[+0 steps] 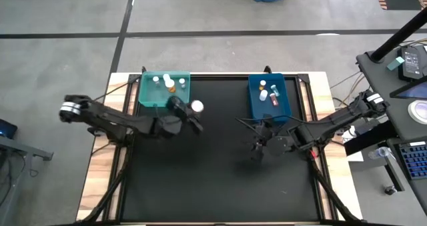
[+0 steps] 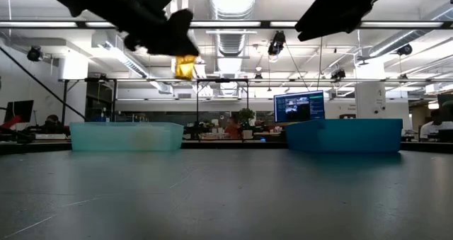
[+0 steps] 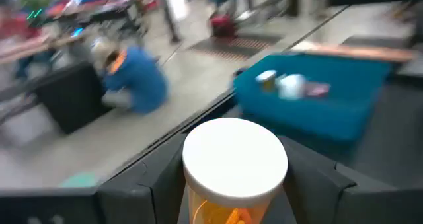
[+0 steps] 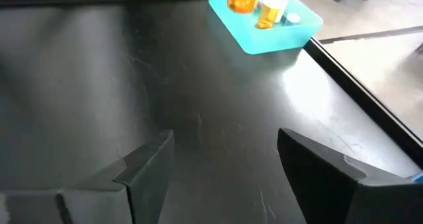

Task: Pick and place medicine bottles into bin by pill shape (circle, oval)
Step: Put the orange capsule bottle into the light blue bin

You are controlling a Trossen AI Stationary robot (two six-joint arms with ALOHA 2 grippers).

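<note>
Beside the teal bin (image 1: pixel 148 98), left gripper (image 1: pixel 189 113) clamps a half-hidden amber bottle (image 3: pixel 234 168); right gripper (image 4: pixel 225 164) wide

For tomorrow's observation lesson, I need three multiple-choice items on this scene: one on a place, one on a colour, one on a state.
1. Where is the left gripper?
A. beside the teal bin
B. beside the blue bin
C. off the table

2. What colour is the cap of the held bottle?
A. red
B. white
C. black

3. What state is the right gripper in?
A. shut on a bottle
B. open and empty
C. shut on a bin

Key: 1 A, the high view shows it at the teal bin's near right corner. 2 B, the left wrist view shows a white cap on an amber body. 3 B, the right wrist view shows spread fingers with only bare mat between.
</note>
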